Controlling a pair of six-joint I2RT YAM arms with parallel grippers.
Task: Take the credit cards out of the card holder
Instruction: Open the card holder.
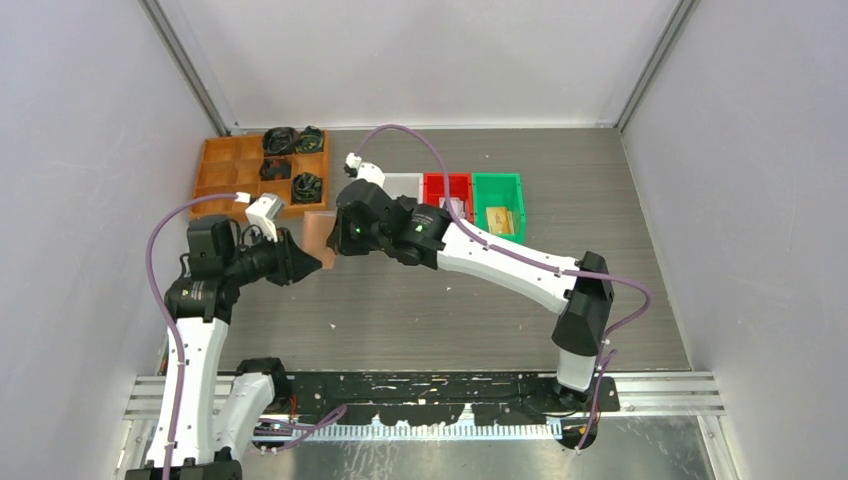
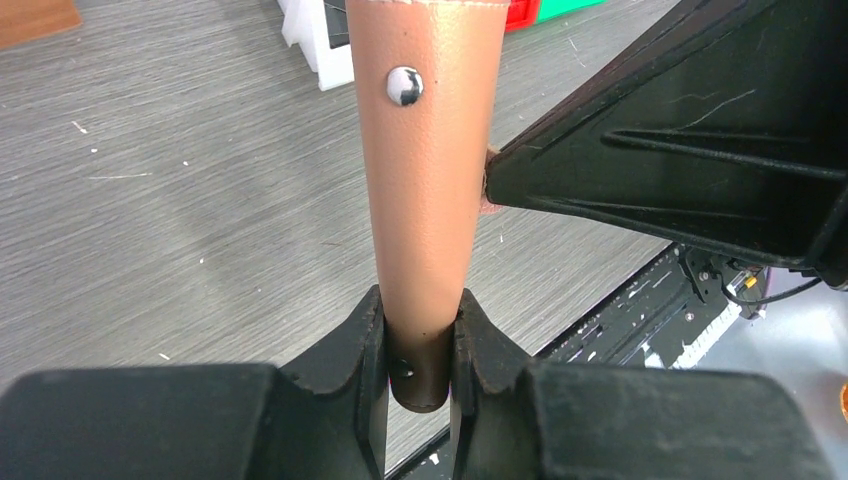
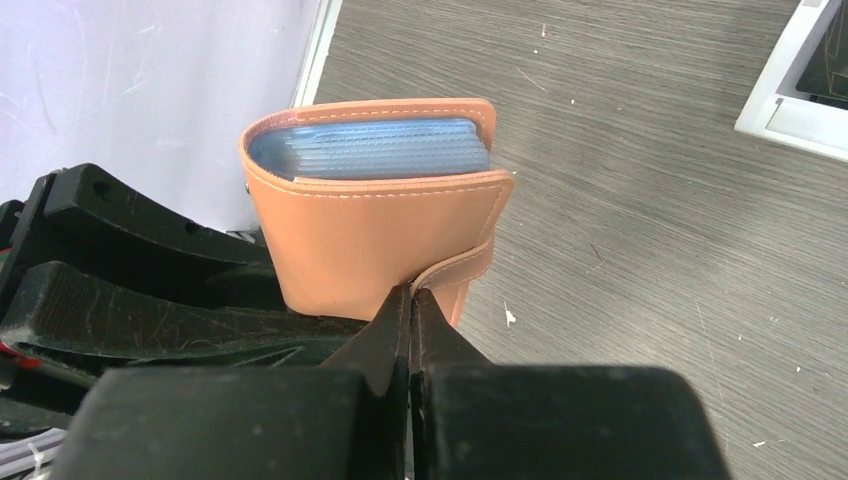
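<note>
Card holder (image 1: 320, 238) was off the bench (image 1: 450, 320), held between both tools at left-centre, just in front of the near right corner of the orange tray (image 1: 222, 168). We saw bare bench on the near side and out to the right wall. The white bin (image 1: 402, 184), red bin (image 1: 447, 186) and green bin (image 1: 498, 192) sat in a row at the far middle, apart from the holder. The left wall ran close beside the left arm.

Left tool (image 2: 420, 335) was clamped on the holder's lower end, one finger on each face. Right tool (image 3: 411, 300) had its fingers pressed together on the strap (image 3: 462, 265) that wraps the holder's side.

The holder was tan stitched leather, folded shut, with a silver snap stud (image 2: 404, 85) on one face. In the right wrist view its open top showed a packed stack of bluish cards (image 3: 370, 148) between the covers.
</note>
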